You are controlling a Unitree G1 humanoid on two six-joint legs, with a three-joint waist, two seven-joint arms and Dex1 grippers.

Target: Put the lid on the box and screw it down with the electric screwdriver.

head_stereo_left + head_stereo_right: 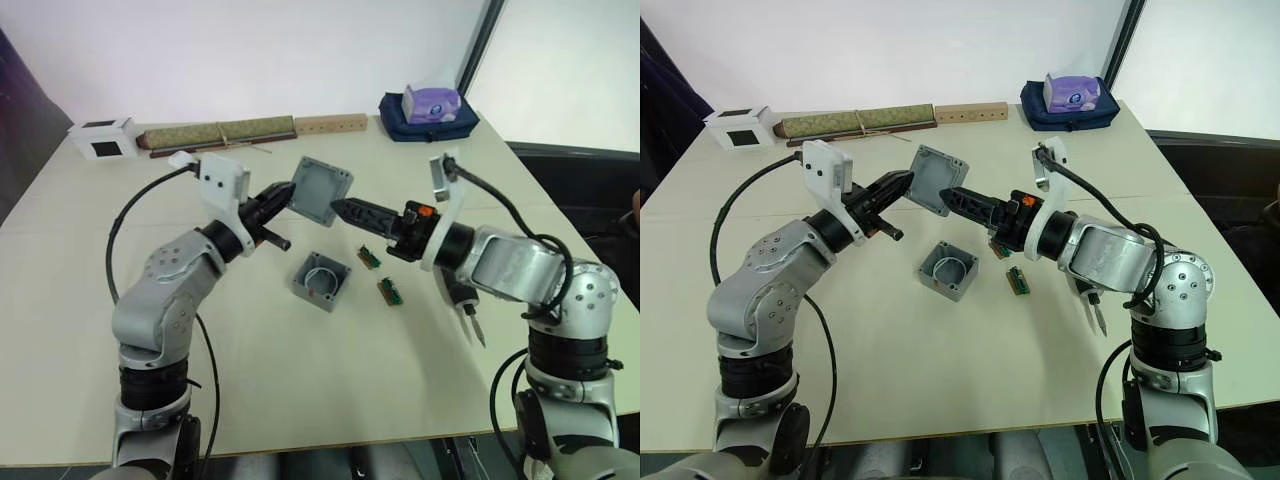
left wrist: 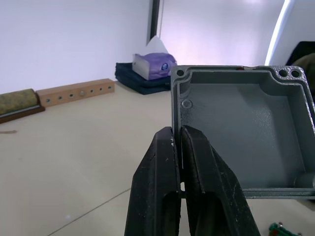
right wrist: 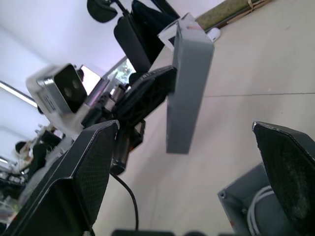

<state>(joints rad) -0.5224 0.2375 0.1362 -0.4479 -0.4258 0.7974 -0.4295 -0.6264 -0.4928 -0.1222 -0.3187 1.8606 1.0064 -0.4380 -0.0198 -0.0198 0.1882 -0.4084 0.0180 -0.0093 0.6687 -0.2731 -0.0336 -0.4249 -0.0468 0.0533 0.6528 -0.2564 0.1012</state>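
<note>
The left gripper (image 1: pixel 283 197) pinches the lid (image 1: pixel 321 190) by its rim, holding it above the table (image 1: pixel 300 380). The right gripper (image 3: pixel 187 162), fingers wide apart, points at it; the box (image 1: pixel 320 280) sits below.

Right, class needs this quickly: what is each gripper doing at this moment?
Left gripper: jaws shut on the rim of the lid, held up above the table.
Right gripper: jaws open, pointed at the lid, holding nothing.

Bright, even light falls on the pale beige desk (image 1: pixel 300 360), with soft, faint shadows under the arms. The white back wall glows with a violet tinge. In the right wrist view the near black fingers (image 3: pixel 81 167) are sharp and the background washes out.
</note>
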